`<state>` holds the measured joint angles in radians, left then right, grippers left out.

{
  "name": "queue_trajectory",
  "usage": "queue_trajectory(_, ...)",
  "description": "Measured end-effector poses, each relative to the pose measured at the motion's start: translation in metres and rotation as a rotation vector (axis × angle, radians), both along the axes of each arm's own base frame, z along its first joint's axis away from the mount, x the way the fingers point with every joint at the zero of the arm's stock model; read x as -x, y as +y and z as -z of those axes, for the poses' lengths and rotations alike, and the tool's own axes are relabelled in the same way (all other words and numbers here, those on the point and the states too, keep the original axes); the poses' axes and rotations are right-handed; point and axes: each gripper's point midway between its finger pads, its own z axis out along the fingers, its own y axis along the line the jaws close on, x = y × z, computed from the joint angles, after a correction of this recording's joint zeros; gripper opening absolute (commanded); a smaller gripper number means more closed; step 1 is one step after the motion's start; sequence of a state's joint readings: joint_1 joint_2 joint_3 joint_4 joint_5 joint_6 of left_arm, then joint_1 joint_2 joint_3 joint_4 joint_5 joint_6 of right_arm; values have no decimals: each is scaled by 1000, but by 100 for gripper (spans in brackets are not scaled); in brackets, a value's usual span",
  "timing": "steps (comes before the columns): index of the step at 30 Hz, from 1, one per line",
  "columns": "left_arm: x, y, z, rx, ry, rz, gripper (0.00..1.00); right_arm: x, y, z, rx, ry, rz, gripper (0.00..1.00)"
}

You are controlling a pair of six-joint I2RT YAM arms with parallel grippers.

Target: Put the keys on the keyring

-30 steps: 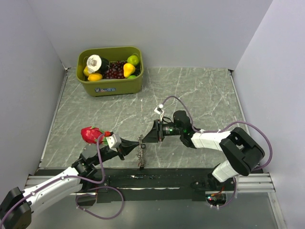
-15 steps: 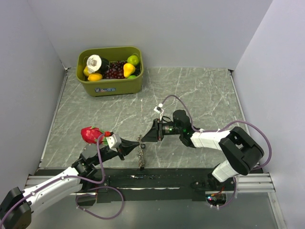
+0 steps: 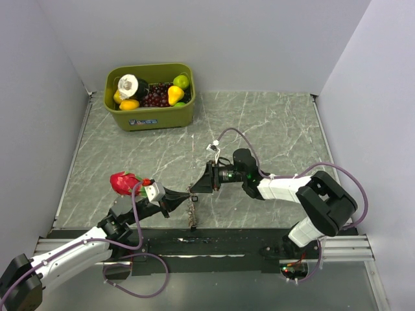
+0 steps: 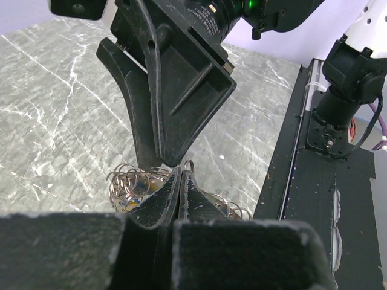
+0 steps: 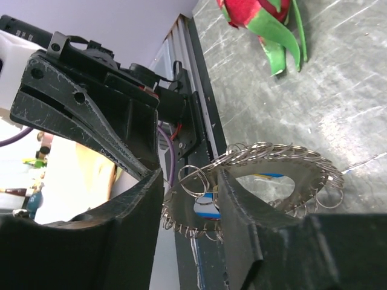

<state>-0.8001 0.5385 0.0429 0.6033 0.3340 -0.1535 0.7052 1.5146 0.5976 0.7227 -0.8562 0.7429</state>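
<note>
The keyring is a limp loop of many small grey rings, hanging from my left gripper near the table's front edge. In the left wrist view the left gripper is shut on the keyring, pinching one wire ring at its tips. My right gripper meets it tip to tip from the right. Its jaws stand apart in the right wrist view, right gripper, with a small ring of the keyring between them. One of the keys, a blue-headed one, hangs among the rings; others are hidden.
A pink dragon fruit lies just behind the left arm. A green bin with fruit stands at the back left. The black base rail runs right under the hanging rings.
The right gripper's jaws have spread a little wider and its wrist has shifted slightly left. The left gripper holds still with the keyring.
</note>
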Motion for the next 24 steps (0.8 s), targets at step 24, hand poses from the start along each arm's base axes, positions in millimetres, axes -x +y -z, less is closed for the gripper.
queue_trajectory(24, 1, 0, 0, 1, -1, -4, 1, 16, 5, -17, -83, 31, -106, 27)
